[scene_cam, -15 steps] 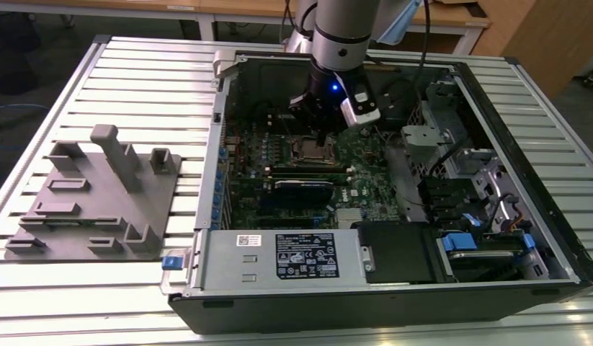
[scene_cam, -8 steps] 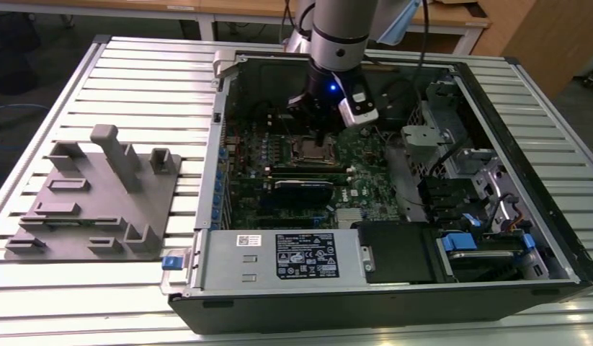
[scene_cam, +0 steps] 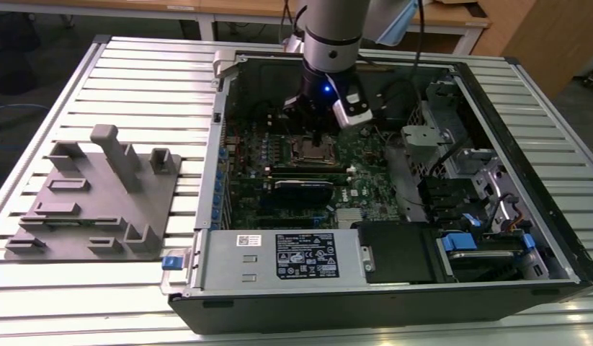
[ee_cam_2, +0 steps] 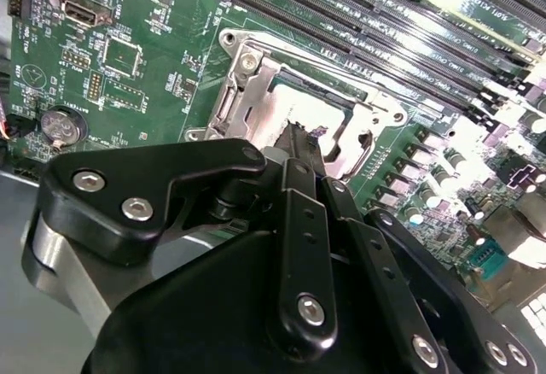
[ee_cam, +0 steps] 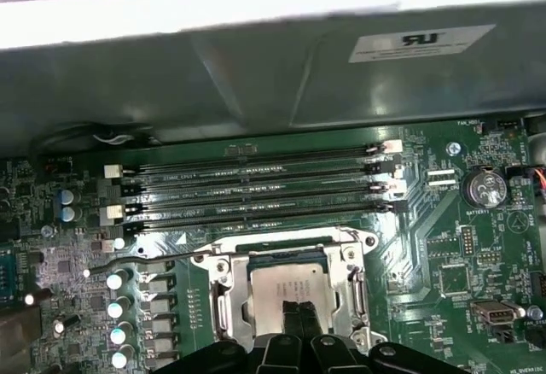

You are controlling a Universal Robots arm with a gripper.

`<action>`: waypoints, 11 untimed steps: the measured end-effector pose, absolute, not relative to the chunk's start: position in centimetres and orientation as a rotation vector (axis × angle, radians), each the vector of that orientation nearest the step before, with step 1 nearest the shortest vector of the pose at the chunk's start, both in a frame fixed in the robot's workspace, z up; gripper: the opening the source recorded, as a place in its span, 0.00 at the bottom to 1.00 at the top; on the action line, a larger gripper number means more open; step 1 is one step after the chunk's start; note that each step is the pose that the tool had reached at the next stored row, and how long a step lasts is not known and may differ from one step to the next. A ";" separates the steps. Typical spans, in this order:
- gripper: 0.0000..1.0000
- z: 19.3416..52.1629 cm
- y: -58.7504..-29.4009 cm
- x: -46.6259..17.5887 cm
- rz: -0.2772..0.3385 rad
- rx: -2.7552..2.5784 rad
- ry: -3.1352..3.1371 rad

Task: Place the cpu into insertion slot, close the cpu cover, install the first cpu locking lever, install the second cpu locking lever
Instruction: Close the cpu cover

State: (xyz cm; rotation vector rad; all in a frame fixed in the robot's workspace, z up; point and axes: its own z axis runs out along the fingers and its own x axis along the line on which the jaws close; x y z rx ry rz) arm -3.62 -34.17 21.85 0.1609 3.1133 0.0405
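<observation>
The cpu (ee_cam: pixel 286 284) lies flat in the insertion slot (scene_cam: pixel 310 151), its dull silver face showing through the cut-out of the cpu cover (ee_cam: pixel 223 293). The cover lies down over the socket in both wrist views. My gripper (ee_cam: pixel 299 316) is shut, with nothing between its black fingertips (ee_cam_2: pixel 296 139). It is right over the near edge of the cpu (ee_cam_2: pixel 311 108) and cover (ee_cam_2: pixel 243 92); I cannot tell whether it touches. A thin wire locking lever (ee_cam: pixel 145 260) runs out sideways from one corner of the socket. In the exterior view the gripper (scene_cam: pixel 320 132) hangs just above the socket.
Long black memory slots (ee_cam: pixel 256 188) run beside the socket, with the grey case wall (ee_cam: pixel 256 67) behind them. A labelled power-supply box (scene_cam: pixel 277 256) fills the case front. Drive bays with blue tabs (scene_cam: pixel 469 241) sit at the exterior view's right, a grey fixture (scene_cam: pixel 94 194) at its left.
</observation>
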 end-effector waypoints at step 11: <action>0.11 21.3 -34.2 -5.5 0.049 0.144 3.102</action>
